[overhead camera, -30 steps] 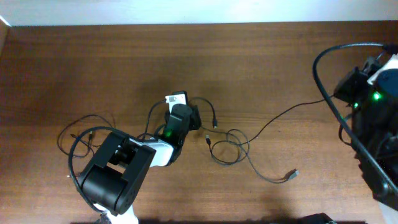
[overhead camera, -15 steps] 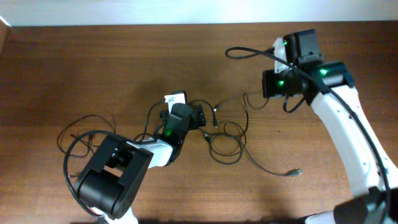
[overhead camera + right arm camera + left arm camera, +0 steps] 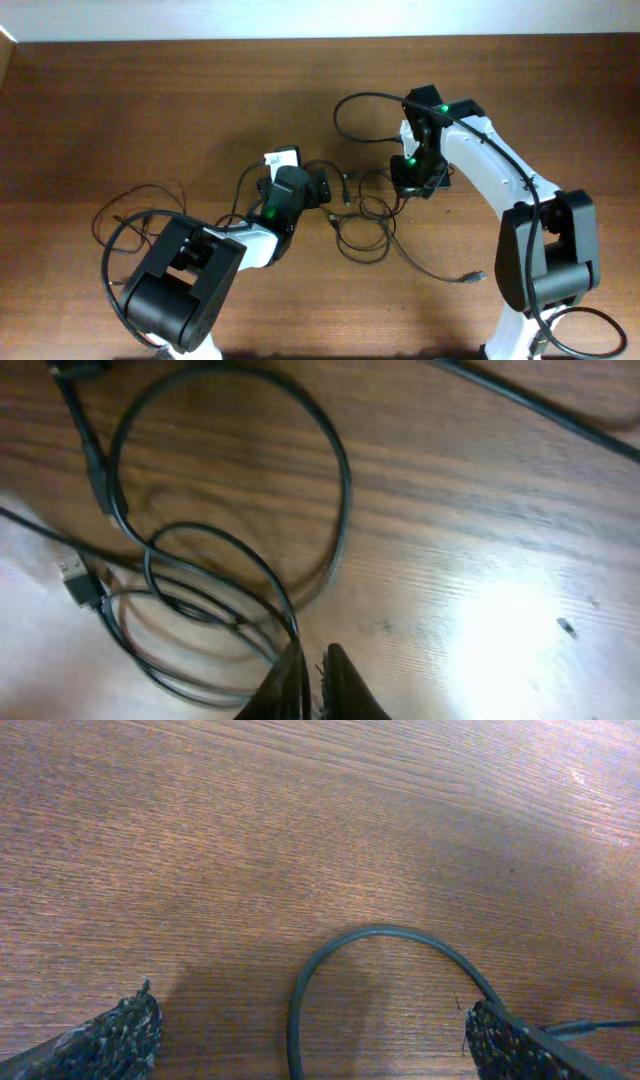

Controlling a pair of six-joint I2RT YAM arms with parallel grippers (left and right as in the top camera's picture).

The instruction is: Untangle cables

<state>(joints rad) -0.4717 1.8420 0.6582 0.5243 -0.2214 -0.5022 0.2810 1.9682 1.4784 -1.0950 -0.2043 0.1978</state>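
Presently: early in the untangle; loops overlap, so I judge nothing is freed yet.
Task item: thin black flexible cords with small plugs (image 3: 345, 480) lie in a loose knot of stacked loops, mid-way across the brown wood-grain table (image 3: 150, 100), between both grippers.
Tail: one long strand runs out toward the R arm base and ends in a small grey plug (image 3: 474, 278), well apart from the knot.
R gripper (image 3: 312, 652): low at the knot's right side. Fingers pressed together, apparently pinching one strand where it leaves the loops; the contact itself is hidden by the tips.
L gripper (image 3: 312, 1038): spread wide, low over the wood at the knot's left side. An arc of cord lies between the fingers and passes close by the right-hand pad; can't tell if touching.
Step in hand: R seems to have its strand; L is placed to anchor.
Next move (est.): L closes on the arc to pin it, then R draws its strand out slowly, so the loop slides rather than cinches.
Snag risk: small flat plug (image 3: 80, 575) sits just beside the lower loops and may catch when pulled through.
Around: thick black arm wires (image 3: 337, 115), one looping near the R wrist, another beside the L arm; not part of the job.
In the way: the wire loop by the R wrist hangs near the knot and could foul a lift. The L arm body covers the knot's left edge from overhead.
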